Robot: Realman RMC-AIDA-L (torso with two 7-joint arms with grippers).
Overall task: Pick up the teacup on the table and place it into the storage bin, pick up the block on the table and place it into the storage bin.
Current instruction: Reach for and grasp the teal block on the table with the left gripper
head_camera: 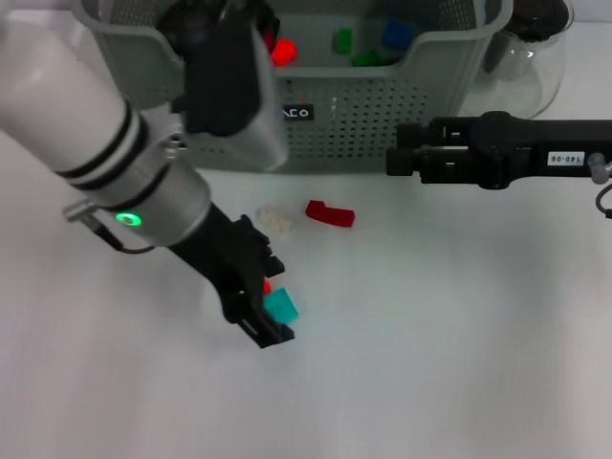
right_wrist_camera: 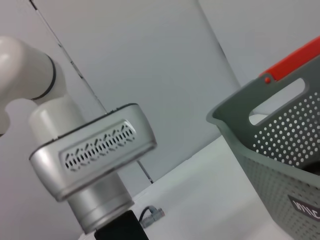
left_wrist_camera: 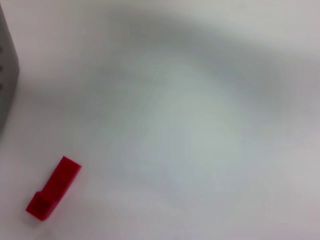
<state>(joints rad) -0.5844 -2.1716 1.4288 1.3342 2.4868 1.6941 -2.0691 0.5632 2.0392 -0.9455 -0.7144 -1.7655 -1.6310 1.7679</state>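
Observation:
My left gripper (head_camera: 271, 304) is low over the table at centre, open, with a teal block (head_camera: 282, 307) between its fingers and a small red piece (head_camera: 267, 286) beside it. A red block (head_camera: 330, 213) lies on the table nearer the bin, and it also shows in the left wrist view (left_wrist_camera: 52, 189). The grey-green perforated storage bin (head_camera: 363, 115) stands at the back and holds red, green and blue blocks. No teacup shows in any view. My right gripper (head_camera: 394, 160) hangs in front of the bin's right part, apart from the blocks.
A small pale object (head_camera: 275, 220) lies left of the red block. A clear glass carafe (head_camera: 535, 48) stands at the bin's right end. The bin's corner (right_wrist_camera: 280, 145) and my left arm's silver wrist (right_wrist_camera: 95, 150) fill the right wrist view.

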